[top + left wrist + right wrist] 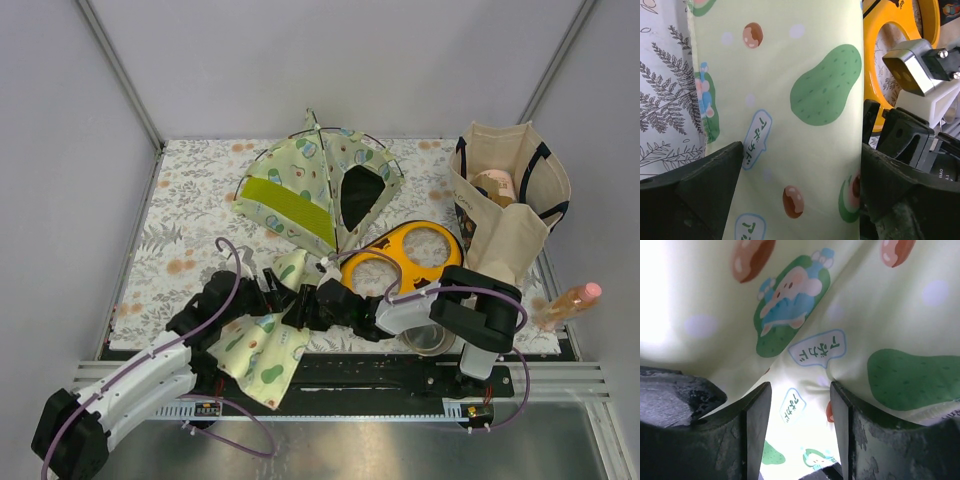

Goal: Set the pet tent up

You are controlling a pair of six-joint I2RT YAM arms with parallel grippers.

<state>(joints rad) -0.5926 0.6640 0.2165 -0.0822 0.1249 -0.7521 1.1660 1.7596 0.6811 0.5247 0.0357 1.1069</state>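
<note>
**Left gripper [801, 167] and right gripper [799, 412] positioned at the avocado-print mat [262, 355]**

Black fingers [700, 192] of the left gripper are filling both lower corners of the left wrist view. They are standing wide apart. The mat's pale green fabric is lying between them and nothing is being clamped. An orange feeder [880, 55] is showing at the upper right of that frame, and the floral table cover [665, 100] is showing along the left edge.

In the right wrist view, the fingers [756, 425] are standing partly apart in the lower half of the frame. Printed fabric is filling the frame beyond them and is puckering at the right-hand fingertip. Whether the fabric is being pinched cannot be told.

In the top view, the pet tent [315, 190] is standing upright at the upper centre of the frame, on the table cover. Its lime-green panel [290, 208] is facing the lower left and its dark opening [360, 195] is facing the lower right. The feeder is lying just beside the tent's lower right edge. Both grippers are meeting at the centre of the frame, below the tent, with the mat spreading toward the lower left and overhanging the near rail.

A canvas tote bag [505, 200] is standing at the upper right. A bottle [570, 303] is standing at the right edge.
</note>
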